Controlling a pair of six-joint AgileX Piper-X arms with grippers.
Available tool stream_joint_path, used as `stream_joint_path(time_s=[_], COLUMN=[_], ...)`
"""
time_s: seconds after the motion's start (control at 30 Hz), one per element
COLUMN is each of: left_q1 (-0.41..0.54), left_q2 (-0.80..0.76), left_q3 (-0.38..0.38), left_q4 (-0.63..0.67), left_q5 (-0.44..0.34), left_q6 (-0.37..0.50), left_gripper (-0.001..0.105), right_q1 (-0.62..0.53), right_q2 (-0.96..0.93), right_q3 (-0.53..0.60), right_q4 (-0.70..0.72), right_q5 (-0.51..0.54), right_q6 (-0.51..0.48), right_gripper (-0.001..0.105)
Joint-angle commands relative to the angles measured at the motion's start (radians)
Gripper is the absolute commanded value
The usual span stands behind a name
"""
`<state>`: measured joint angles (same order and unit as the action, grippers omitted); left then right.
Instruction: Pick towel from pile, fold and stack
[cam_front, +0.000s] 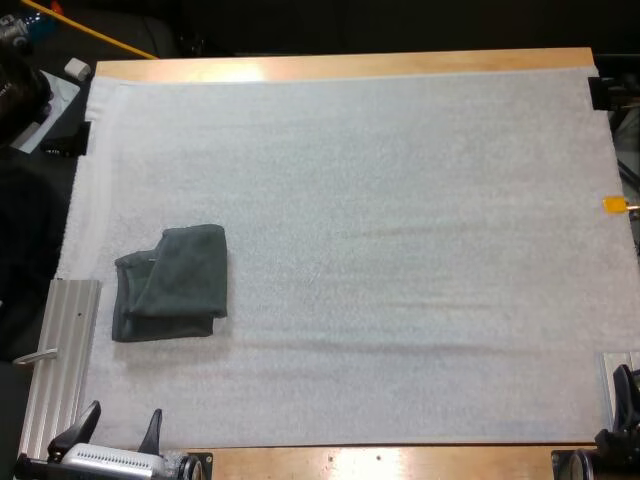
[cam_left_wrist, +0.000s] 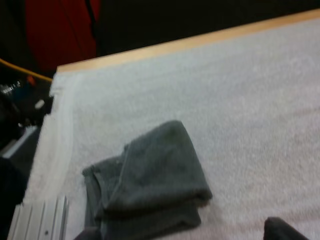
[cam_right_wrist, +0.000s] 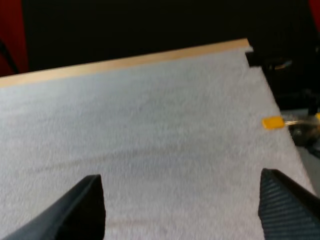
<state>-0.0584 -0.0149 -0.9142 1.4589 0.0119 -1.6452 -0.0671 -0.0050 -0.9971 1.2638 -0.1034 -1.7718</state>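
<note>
On the left of the mat (cam_front: 400, 250) lies a loosely folded towel (cam_front: 172, 283).
Left gripper (cam_front: 120, 428) and right gripper (cam_right_wrist: 180, 177): fingers apart, holding nothing.

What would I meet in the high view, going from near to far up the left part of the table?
The left gripper, open → dark grey-green towel → bare white mat → table at its wooden far edge. The metal rail overlaps the first two, so I omit it.

Wooden table (cam_front: 300, 68) carries white mat (cam_front: 400, 250) bearing grey towel (cam_front: 175, 285).
</note>
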Motion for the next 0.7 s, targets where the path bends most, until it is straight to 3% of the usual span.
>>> stream_joint_path(time_s=[0.0, 0.4, 0.67], left_q1=[-0.001, -0.002, 0.001], left_q2=[-0.101, -0.156, -0.152], left_q3=[0.002, 0.003, 0.008], left_q4=[0.054, 0.080, -0.131], left_q5=[0.002, 0.008, 0.009], left_q6=[0.004, 0.011, 0.022], left_gripper=[0.061, 0.062, 0.061], right_q1=[-0.001, -0.002, -0.002], right_q2=[-0.065, -0.045, -0.044], right_q3=[0.016, 0.039, 0.074], right_q4=[0.021, 0.023, -0.181], right_q5=[-0.011, -0.007, -0.011], right_q6=[0.006, 0.006, 0.002], right_gripper=[0.063, 0.063, 0.063])
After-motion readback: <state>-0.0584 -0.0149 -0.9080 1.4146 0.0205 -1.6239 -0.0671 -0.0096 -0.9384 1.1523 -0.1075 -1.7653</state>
